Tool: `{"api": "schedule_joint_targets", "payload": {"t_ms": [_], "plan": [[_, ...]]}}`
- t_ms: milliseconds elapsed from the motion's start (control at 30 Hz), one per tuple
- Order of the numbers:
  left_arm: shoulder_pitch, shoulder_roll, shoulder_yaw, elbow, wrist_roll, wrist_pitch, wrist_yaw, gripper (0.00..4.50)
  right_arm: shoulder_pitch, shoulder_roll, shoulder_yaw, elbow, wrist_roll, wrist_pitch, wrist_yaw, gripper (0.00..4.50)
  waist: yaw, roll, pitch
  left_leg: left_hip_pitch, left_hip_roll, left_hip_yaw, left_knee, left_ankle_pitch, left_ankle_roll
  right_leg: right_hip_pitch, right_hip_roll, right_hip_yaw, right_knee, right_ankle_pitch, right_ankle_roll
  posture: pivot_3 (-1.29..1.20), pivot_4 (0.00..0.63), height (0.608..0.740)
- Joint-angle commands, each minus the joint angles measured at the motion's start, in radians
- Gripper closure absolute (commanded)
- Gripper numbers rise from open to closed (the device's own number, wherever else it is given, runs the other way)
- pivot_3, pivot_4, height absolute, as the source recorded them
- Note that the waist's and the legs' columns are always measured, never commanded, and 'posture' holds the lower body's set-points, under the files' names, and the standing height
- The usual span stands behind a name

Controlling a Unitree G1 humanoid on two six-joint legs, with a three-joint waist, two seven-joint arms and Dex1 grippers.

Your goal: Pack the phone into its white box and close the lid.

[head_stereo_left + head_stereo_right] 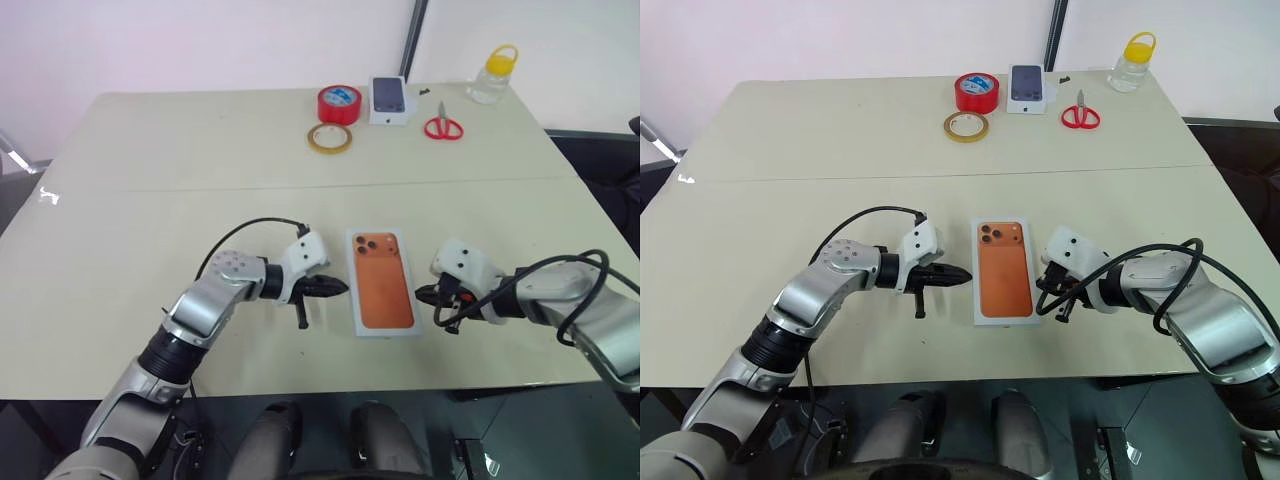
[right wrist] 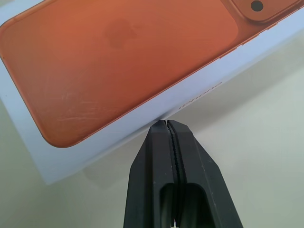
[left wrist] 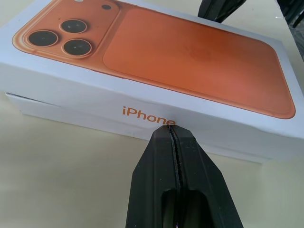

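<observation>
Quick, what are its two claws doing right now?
Left gripper: shut, holding nothing, tips at the lid.
Right gripper: shut, holding nothing.

Lid [image 1: 383, 281]: white shell, orange phone picture upward, flat on the table's near middle.
White box [image 3: 57, 113]: edge showing beneath the lid, seemingly not fully seated.

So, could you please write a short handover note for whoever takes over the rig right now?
Left gripper: jaws shut, empty, tips at the left long side of the lid.
Right gripper: jaws shut, empty, tips at the lid's right long side.
The lid sits on the white box, picture side up, near the table's front edge. The phone is hidden, presumably inside.
Done: lid on.
Left: the left wrist view shows a strip of the box below the lid, so check it is fully seated, then withdraw.
</observation>
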Motion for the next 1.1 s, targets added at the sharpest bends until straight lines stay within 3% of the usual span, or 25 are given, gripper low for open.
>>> {"api": "schedule_joint_targets", "payload": {"t_ms": [33,733,967,1100], "plan": [[-0.008,-0.011,0.020,-0.015,-0.019,-0.002,0.008,4.48,-0.021,0.005,-0.009,-0.012,-0.003,-0.022,0.001,4.48,0.000,0.000,0.000,0.000,0.000,0.000,0.000,0.000,0.000,0.000,0.000,0.000,0.000,0.000,0.000,0.00,0.150,0.740],[-0.022,-0.001,0.077,0.071,-0.011,-0.026,0.059,4.48,-0.023,0.003,-0.019,-0.002,-0.016,-0.046,0.010,4.48,0.000,0.000,0.000,0.000,0.000,0.000,0.000,0.000,0.000,0.000,0.000,0.000,0.000,0.000,0.000,0.00,0.150,0.740],[-0.103,-0.052,0.164,0.102,-0.075,-0.022,0.074,4.48,0.009,-0.025,-0.086,-0.022,0.020,-0.088,0.068,4.48,0.001,0.000,0.000,0.000,0.000,0.000,0.000,0.000,0.000,0.000,0.000,0.000,0.000,0.000,0.000,0.00,0.150,0.740],[-0.144,-0.083,0.147,0.139,-0.051,-0.042,0.089,4.48,0.047,-0.024,-0.113,-0.072,0.062,-0.085,0.098,4.48,0.001,0.000,0.000,0.000,0.000,0.000,0.000,0.000,0.000,0.000,0.000,0.000,0.000,0.000,0.000,0.00,0.150,0.740]]}}
